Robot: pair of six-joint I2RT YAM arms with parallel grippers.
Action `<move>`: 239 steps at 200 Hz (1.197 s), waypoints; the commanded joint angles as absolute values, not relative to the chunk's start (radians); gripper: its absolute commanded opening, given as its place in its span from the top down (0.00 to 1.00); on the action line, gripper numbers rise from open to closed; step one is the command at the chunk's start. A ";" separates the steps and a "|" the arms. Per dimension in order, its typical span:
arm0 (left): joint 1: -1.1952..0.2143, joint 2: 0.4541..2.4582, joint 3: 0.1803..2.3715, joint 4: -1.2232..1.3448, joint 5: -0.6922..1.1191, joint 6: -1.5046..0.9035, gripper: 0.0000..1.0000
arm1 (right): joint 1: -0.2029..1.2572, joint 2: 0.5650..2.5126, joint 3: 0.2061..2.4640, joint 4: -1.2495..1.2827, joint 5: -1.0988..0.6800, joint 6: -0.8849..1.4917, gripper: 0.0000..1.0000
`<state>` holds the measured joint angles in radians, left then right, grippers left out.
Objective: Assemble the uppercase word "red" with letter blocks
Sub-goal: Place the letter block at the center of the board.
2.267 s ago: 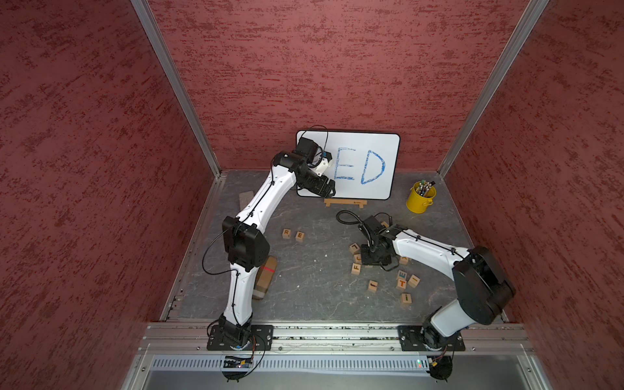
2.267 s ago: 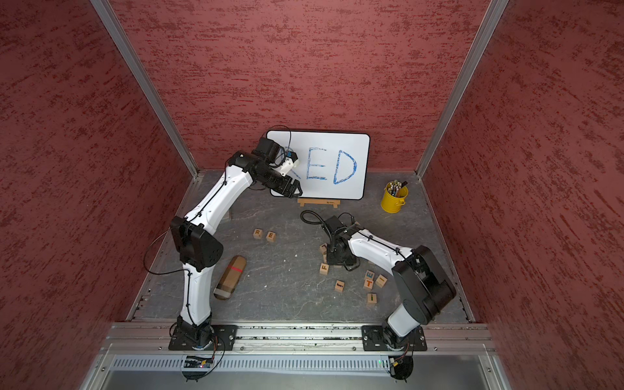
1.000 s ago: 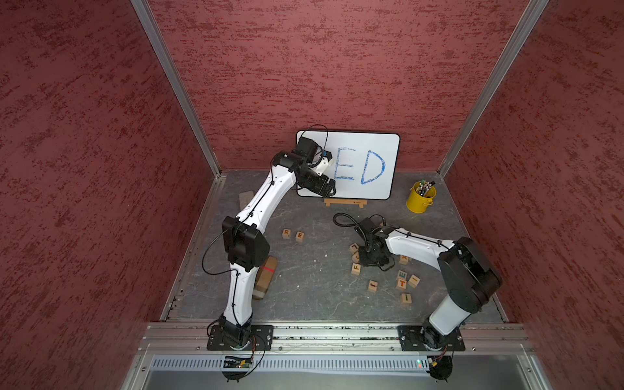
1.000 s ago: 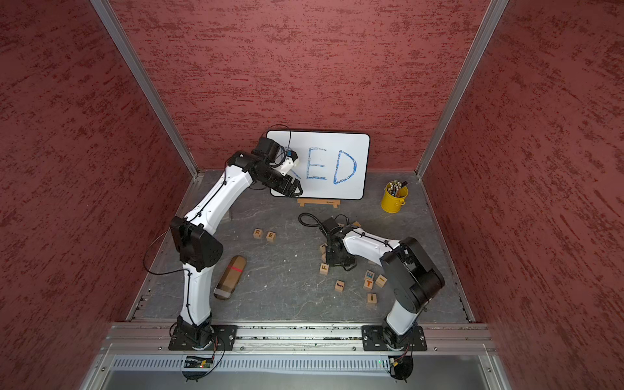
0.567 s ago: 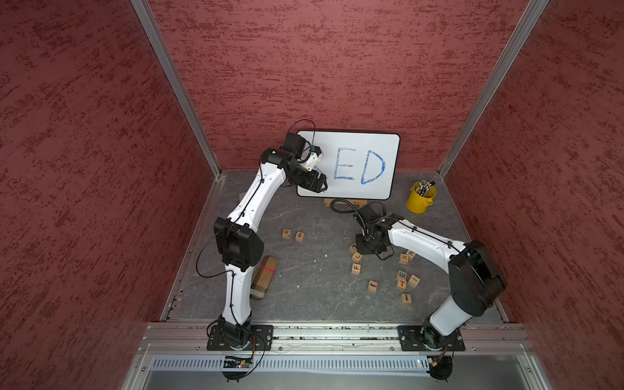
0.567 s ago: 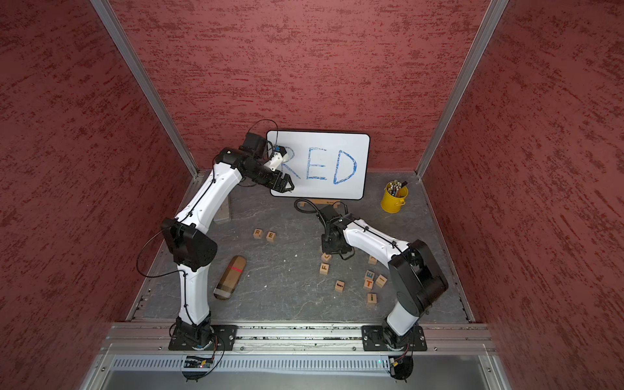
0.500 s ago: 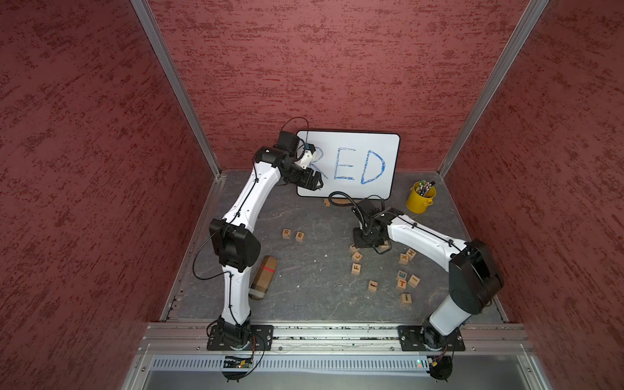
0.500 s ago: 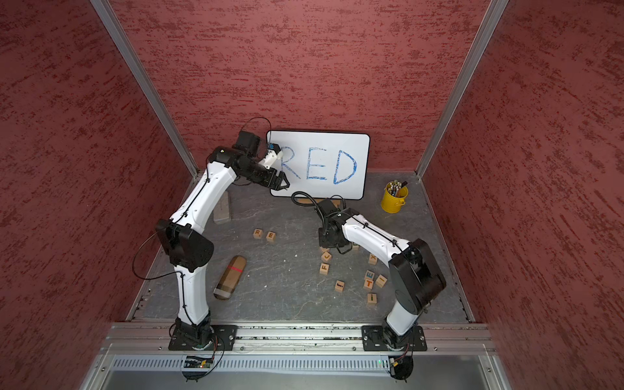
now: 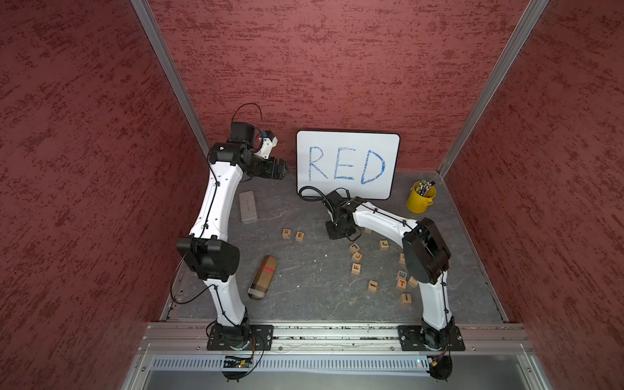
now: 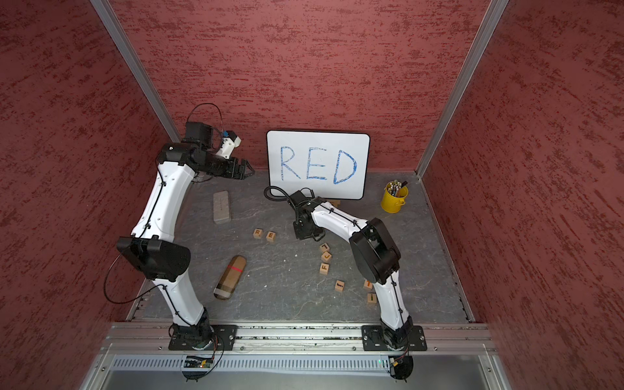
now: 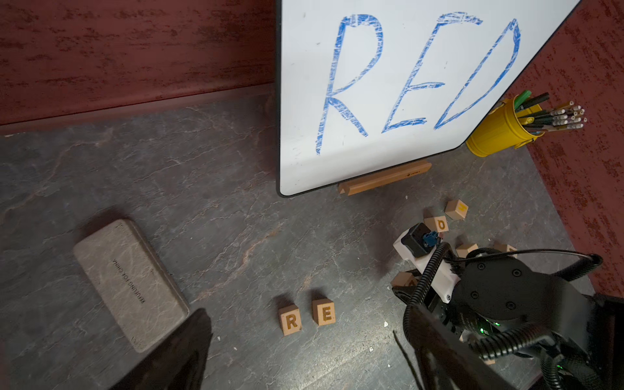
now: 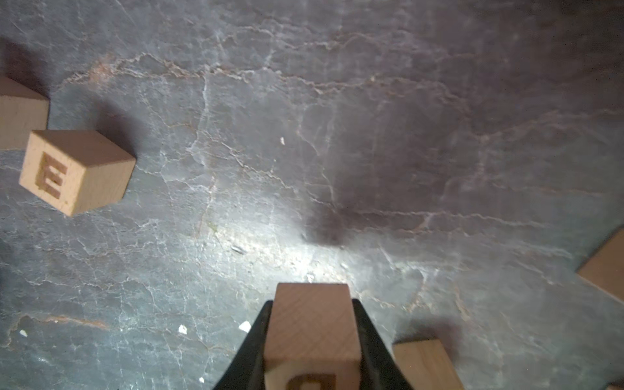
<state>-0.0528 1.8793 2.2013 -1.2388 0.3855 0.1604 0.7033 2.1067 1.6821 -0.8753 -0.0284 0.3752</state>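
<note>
The R block (image 9: pixel 286 233) and the E block (image 9: pixel 299 235) stand side by side on the grey slate floor, in the left wrist view as R block (image 11: pixel 289 320) and E block (image 11: pixel 324 312). My right gripper (image 9: pixel 339 233) is a short gap to the right of the E block. It is shut on a third letter block (image 12: pixel 312 337), whose rounded letter is cut off by the frame edge. The same gripper (image 12: pixel 312 305) faces the E block (image 12: pixel 72 170). My left gripper (image 9: pixel 282 169) is raised by the back wall, left of the whiteboard, open and empty.
A whiteboard (image 9: pixel 347 165) with blue "RED" leans on the back wall, with a yellow pencil cup (image 9: pixel 420 199) beside it. A grey eraser (image 9: pixel 248 212) and a brown capsule (image 9: pixel 263 277) lie on the left. Several loose blocks, such as the F block (image 9: pixel 356 268), lie near the right arm.
The left arm has swung back and left, uncovering the board's R. The right gripper has carried its block from the loose pile leftward and farther back, toward the E block.
</note>
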 commanded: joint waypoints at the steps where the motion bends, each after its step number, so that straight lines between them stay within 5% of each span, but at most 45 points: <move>1: -0.035 1.852 2.176 -1.251 0.404 0.156 0.08 | 0.727 2.149 1.741 -0.910 -0.037 0.364 0.80; 68: -0.038 1.840 2.147 -1.243 0.430 0.175 0.07 | 0.768 2.271 1.873 -0.953 -0.012 0.364 0.77; 167: -0.066 1.829 2.137 -1.211 0.436 0.233 0.01 | 0.775 2.256 1.897 -0.921 -0.028 0.360 0.54; 239: -0.101 2.003 2.565 -1.454 0.382 0.430 0.00 | 0.766 2.077 1.850 -0.907 0.011 0.386 0.51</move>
